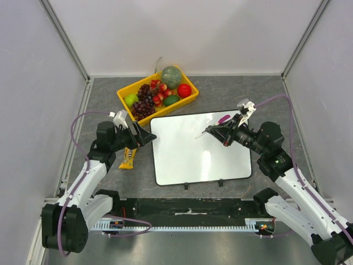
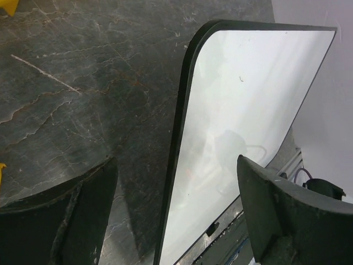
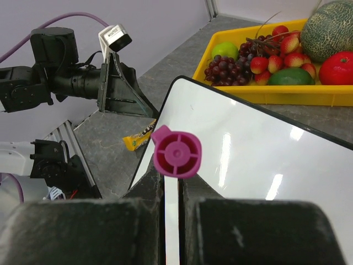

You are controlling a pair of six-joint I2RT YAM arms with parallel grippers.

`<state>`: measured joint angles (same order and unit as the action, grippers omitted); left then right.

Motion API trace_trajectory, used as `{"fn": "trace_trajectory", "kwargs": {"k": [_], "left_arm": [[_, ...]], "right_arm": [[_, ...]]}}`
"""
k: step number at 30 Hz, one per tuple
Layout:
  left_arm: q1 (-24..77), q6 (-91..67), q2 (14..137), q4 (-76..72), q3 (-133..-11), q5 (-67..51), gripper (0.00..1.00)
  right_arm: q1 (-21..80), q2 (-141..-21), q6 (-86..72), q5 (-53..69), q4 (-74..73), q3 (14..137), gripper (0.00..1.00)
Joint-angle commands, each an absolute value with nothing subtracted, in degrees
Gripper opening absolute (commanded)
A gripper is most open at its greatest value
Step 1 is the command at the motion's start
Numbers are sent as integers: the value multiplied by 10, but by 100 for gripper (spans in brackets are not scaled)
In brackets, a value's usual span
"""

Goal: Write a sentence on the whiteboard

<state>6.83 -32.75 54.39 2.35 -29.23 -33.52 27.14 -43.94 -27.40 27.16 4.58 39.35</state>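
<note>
The whiteboard [image 1: 198, 149] lies flat in the middle of the table, blank, with two black clips on its near edge. My left gripper [image 1: 144, 134] is open at the board's far left corner; in the left wrist view its gripper [image 2: 176, 160] straddles the black rim of the whiteboard [image 2: 248, 94] without touching it. My right gripper [image 1: 212, 131] hovers over the board's far right part, shut on a marker [image 1: 224, 118] with a magenta end. In the right wrist view the marker [image 3: 176, 150] sits end-on between the gripper [image 3: 172, 182] fingers, above the whiteboard [image 3: 248, 154].
A yellow tray [image 1: 126, 93] of fruit (grapes, melon, strawberries, apples) stands just behind the board, also in the right wrist view [image 3: 309, 95]. A yellow candy bar [image 1: 128, 158] lies left of the board under the left arm. Grey enclosure walls stand on three sides.
</note>
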Motion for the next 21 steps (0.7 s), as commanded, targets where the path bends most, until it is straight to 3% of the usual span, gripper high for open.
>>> {"fn": "trace_trajectory", "kwargs": {"k": [1,21], "left_arm": [[63,-352,549,-38,-282,-378,91],[65,-359,566,-95,-256,-405,86]], "right_arm": [[271,-445,-274,286,99,395,0],[270,-468,-284,243,86,410,0]]}}
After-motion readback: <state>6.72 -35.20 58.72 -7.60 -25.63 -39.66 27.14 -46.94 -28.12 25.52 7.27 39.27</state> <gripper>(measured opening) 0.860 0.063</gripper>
